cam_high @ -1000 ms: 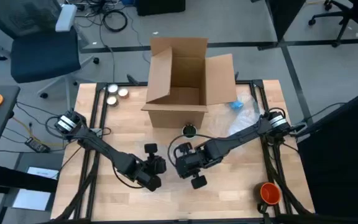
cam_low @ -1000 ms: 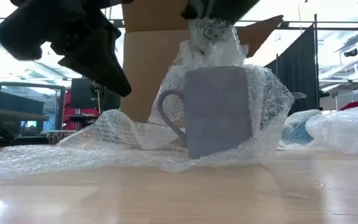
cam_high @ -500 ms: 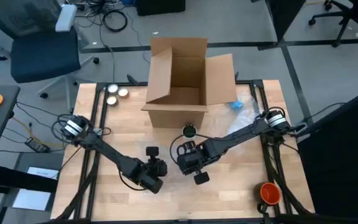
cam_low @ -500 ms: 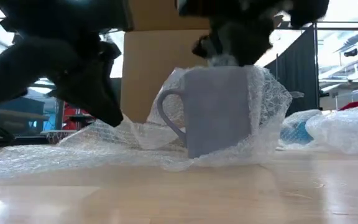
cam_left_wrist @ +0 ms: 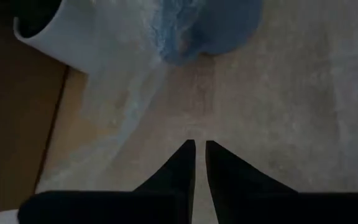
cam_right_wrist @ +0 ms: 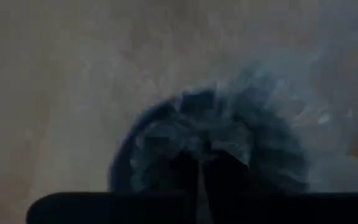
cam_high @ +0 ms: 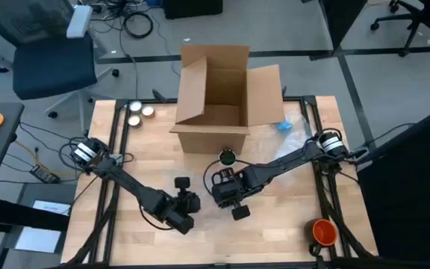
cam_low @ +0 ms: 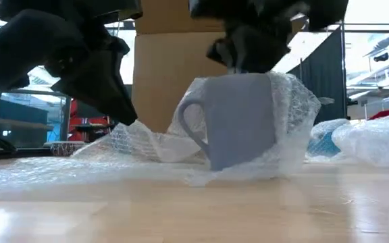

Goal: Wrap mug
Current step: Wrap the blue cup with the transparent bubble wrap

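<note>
Both arms reach inward over the middle of the wooden table point(cam_high: 125, 239), in front of the cardboard box point(cam_high: 215, 97). The left gripper point(cam_left_wrist: 199, 146) angles down onto the bubble wrap point(cam_low: 100, 152) beside the mug, its fingers pressed nearly together on the sheet. The right gripper point(cam_right_wrist: 201, 158) hangs directly above the mug point(cam_low: 238, 118), its closed fingers pushing wrap down into the mug's mouth. The grey-blue mug stands upright on the table, its long axis vertical, slightly tilted, its handle point(cam_low: 189, 125) pointing toward the left gripper, with wrap bunched behind and around it.
</note>
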### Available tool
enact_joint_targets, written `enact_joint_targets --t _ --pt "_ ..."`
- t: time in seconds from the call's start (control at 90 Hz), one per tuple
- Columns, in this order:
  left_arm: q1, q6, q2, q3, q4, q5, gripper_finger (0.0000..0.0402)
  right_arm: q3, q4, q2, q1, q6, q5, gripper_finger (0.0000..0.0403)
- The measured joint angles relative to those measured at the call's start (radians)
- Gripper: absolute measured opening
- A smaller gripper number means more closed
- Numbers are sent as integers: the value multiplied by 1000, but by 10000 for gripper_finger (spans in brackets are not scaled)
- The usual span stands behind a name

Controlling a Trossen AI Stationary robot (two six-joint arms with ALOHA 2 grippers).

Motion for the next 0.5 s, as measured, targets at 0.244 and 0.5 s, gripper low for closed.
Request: enact_joint_targets --t 0.244,0.5 --pt "-2 -1 0 0 0 1 23 160 -232 0 1 63 68 8" --pt "-13 -6 0 0 -2 1 23 166 -264 -1 -37 297 87 66"
